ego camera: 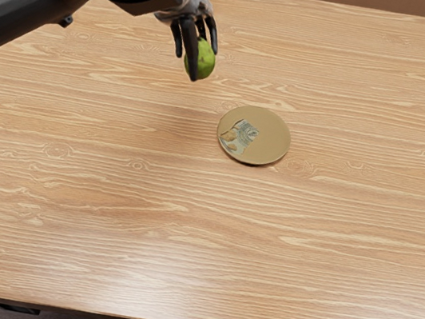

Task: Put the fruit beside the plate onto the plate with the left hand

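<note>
A green fruit [205,59] is held in my left hand [193,39], whose dark fingers curl around it above the table. The arm enters from the upper left. A small round tan plate [261,131] with a picture patch on its left part lies flat near the table's middle, down and to the right of the hand. The fruit is apart from the plate, roughly a plate's width up and left of its rim. Nothing lies on the plate. The right arm is out of sight.
The wooden table [184,236] stretches across the whole view, its front edge running along the bottom. Dark table legs show just beneath that edge.
</note>
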